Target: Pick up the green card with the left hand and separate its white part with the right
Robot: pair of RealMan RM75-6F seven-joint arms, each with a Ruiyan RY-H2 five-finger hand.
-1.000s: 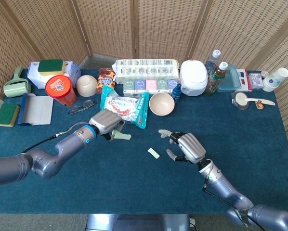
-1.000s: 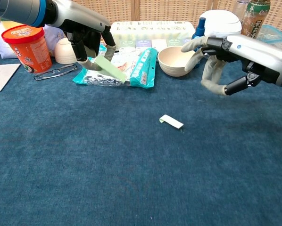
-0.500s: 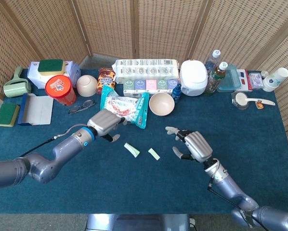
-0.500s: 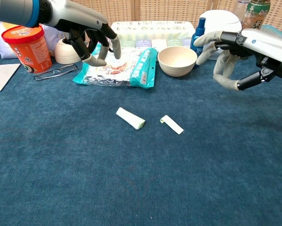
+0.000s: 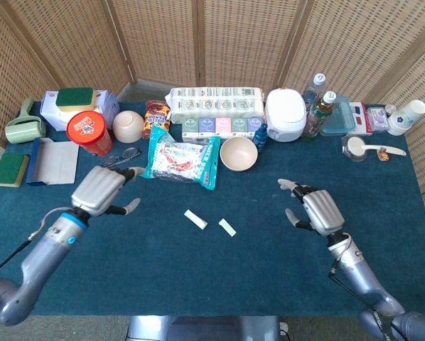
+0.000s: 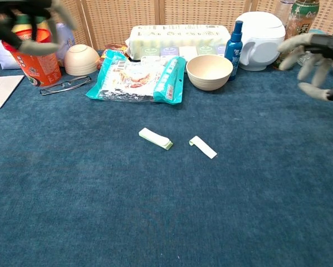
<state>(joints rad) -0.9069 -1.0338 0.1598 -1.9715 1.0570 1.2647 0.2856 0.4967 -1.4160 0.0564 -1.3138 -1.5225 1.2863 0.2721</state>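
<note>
Two pieces lie apart mid-table: green card (image 5: 195,219) on the left, white part (image 5: 227,227) just right of it, so the split looks done. Your left hand (image 5: 102,192) and right hand (image 5: 318,212) hover wide, fingers spread, empty, flanking both.

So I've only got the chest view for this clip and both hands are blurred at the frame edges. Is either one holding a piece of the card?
Observer: No. In the head view the left hand holds nothing, fingers spread above the cloth.
Operator: And the right one?
Observer: The right hand is also empty with fingers apart, well to the right of both pieces.
Operator: Where do the pieces lie between the hands?
Observer: From above, the green card and the white part lie apart on the blue tablecloth, roughly midway between the hands, the card nearer the left one.
</note>
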